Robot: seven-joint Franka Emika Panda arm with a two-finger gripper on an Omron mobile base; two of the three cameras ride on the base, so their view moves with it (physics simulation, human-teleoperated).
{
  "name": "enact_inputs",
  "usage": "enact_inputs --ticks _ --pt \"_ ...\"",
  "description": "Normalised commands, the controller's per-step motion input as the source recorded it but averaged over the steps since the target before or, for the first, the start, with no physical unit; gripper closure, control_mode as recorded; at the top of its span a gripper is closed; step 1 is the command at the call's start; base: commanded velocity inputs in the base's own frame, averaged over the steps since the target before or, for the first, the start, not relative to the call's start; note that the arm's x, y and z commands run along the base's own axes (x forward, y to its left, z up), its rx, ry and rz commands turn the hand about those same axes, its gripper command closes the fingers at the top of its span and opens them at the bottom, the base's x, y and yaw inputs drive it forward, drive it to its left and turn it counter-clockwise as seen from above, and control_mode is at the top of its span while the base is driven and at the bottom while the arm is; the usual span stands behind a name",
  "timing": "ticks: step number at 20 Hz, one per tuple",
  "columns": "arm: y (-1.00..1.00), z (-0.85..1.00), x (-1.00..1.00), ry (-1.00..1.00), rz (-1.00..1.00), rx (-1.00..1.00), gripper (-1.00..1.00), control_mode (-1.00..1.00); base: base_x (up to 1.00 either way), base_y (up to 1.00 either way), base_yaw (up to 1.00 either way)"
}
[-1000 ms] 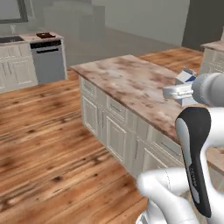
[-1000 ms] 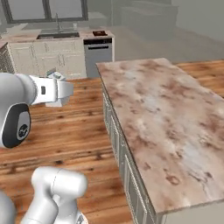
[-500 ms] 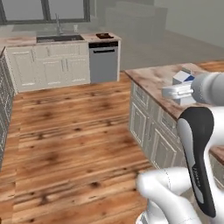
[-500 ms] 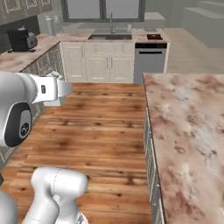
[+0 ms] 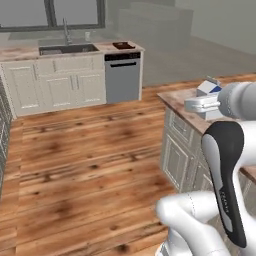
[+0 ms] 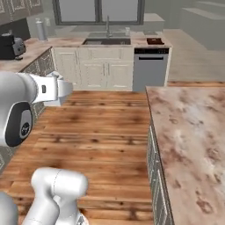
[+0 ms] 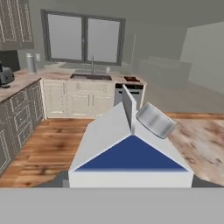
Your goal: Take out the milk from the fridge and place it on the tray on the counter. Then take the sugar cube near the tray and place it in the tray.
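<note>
Jaws: clamped on milk (image 7: 131, 151), carried in the air, base mid-floor. Tray (image 7: 131, 79): on far tabletop (image 7: 52, 75) at 12 o'clock, above dishwasher (image 7: 127, 97). Island (image 7: 197, 140): 3 o'clock. Risk: carton slipping while the base drives; clipping the island edge.

White, blue-banded milk (image 7: 131, 151) held aloft; tray (image 5: 123, 45) (dark) on far counter (image 5: 30, 51).

A rendered home kitchen: cream cabinets (image 6: 105, 68) line the far wall under a wide window (image 6: 99, 11), with a black sink (image 6: 105, 41) and a grey dishwasher (image 6: 150, 68) set into the counter (image 6: 57, 42). A marbled stone island (image 6: 189, 132) stands on the plank wood floor (image 6: 101, 132). A dark appliance (image 6: 11, 46), possibly a coffee maker, sits at far left.
</note>
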Motion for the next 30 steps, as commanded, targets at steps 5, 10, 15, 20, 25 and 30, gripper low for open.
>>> enact_inputs --ticks 5,10,15,20,25,30 --pt "0.00 0.00 0.00 0.00 0.00 0.00 1.00 1.00 1.00 0.61 -0.17" --pt "0.00 0.00 0.00 0.00 0.00 0.00 1.00 1.00 1.00 0.76 -0.18" --pt "0.00 0.00 0.00 0.00 0.00 0.00 1.00 1.00 1.00 0.25 -0.10" --pt "0.00 0.00 0.00 0.00 0.00 0.00 1.00 1.00 1.00 0.03 -0.05" --pt "0.00 0.00 0.00 0.00 0.00 0.00 1.00 1.00 1.00 0.09 -0.03" --pt "0.00 0.00 0.00 0.00 0.00 0.00 1.00 1.00 1.00 0.08 -0.04"
